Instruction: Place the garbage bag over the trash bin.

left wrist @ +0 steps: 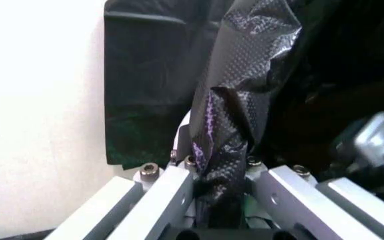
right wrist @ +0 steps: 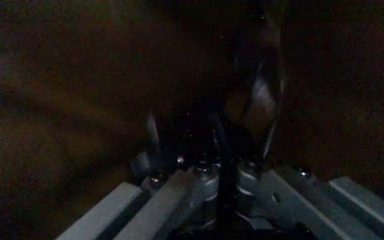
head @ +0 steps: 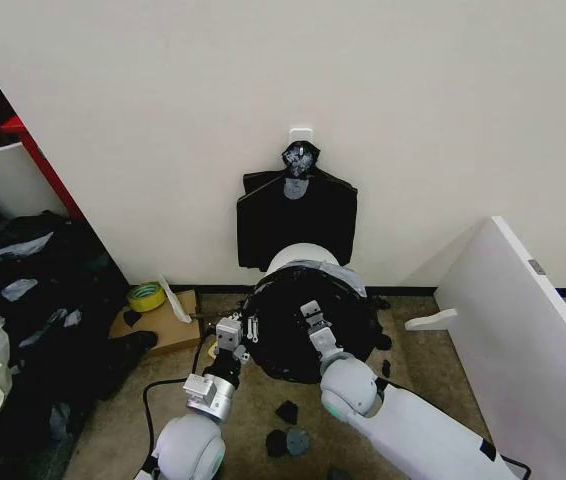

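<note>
The trash bin (head: 300,256) stands against the wall, its white rim showing at the back. The garbage bag (head: 288,330) is spread black and glossy across its mouth and front. My left gripper (head: 239,336) is at the bag's left edge; in the left wrist view this gripper (left wrist: 222,167) is shut on a crinkled fold of the bag (left wrist: 245,75). My right gripper (head: 312,318) reaches over the middle of the opening. In the right wrist view it (right wrist: 212,167) is surrounded by dark plastic (right wrist: 78,100), fingers together on a fold.
A flat black bundle (head: 297,220) hangs on the wall above the bin. A white board (head: 523,330) leans at right. Cardboard with a yellow tape roll (head: 146,296) lies at left, beside a pile of dark bags (head: 33,300). Small black scraps (head: 288,430) lie on the floor.
</note>
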